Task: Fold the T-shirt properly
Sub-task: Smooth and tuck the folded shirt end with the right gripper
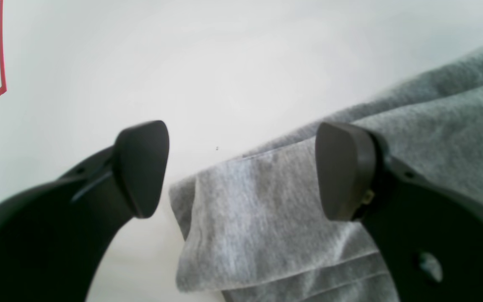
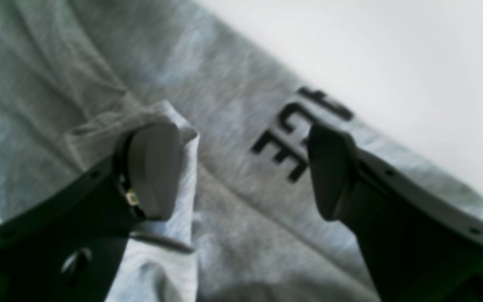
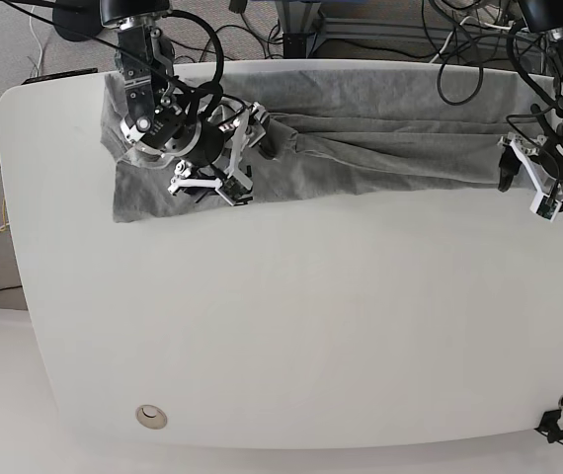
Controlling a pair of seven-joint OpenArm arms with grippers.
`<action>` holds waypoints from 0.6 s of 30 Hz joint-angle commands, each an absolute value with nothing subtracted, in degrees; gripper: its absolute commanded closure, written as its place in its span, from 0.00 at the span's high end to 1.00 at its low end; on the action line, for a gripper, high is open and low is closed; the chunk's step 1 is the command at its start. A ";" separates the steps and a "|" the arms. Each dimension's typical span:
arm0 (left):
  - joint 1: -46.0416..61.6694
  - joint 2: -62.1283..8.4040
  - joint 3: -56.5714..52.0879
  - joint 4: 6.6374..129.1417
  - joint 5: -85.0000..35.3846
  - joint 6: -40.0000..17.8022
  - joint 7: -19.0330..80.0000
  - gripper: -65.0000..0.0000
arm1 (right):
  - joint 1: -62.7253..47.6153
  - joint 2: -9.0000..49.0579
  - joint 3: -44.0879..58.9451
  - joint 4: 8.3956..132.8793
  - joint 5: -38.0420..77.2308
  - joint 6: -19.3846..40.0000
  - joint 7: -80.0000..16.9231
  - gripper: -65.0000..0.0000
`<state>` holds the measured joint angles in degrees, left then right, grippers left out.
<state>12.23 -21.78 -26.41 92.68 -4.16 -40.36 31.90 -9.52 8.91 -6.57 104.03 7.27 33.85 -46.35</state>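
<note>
Under the left wrist camera, the left gripper [image 1: 241, 172] hangs wide apart and empty over a folded corner of the T-shirt [image 1: 266, 209]. Over at the right wrist, the right gripper [image 2: 241, 172] gapes wide too, holding nothing, black lettering [image 2: 296, 134] between its jaws. From the base view, the shirt lies as a long band along the table's [image 3: 311, 326] far edge, halved lengthwise at best, crosswise folds likely remaining.
</note>
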 commanded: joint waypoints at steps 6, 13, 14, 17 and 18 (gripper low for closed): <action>11.74 -22.81 -26.77 93.58 -4.79 -40.00 30.81 0.79 | -16.22 11.21 -7.78 111.08 4.44 34.15 -44.44 0.69; 11.56 -22.81 -26.77 93.49 -4.79 -40.00 30.81 0.79 | -21.93 13.85 -9.19 114.77 4.53 34.24 -44.44 0.69; 11.47 -22.81 -26.77 93.49 -4.79 -40.00 30.81 0.79 | -22.46 13.93 -9.19 114.77 4.53 34.24 -44.44 0.69; 11.47 -22.81 -26.77 93.49 -4.79 -40.00 30.81 0.79 | -24.40 13.93 -10.24 114.86 4.53 34.24 -44.44 0.69; 11.47 -22.81 -26.77 93.49 -4.79 -40.00 30.81 0.79 | -25.10 14.02 -11.38 114.95 4.53 34.24 -44.44 0.69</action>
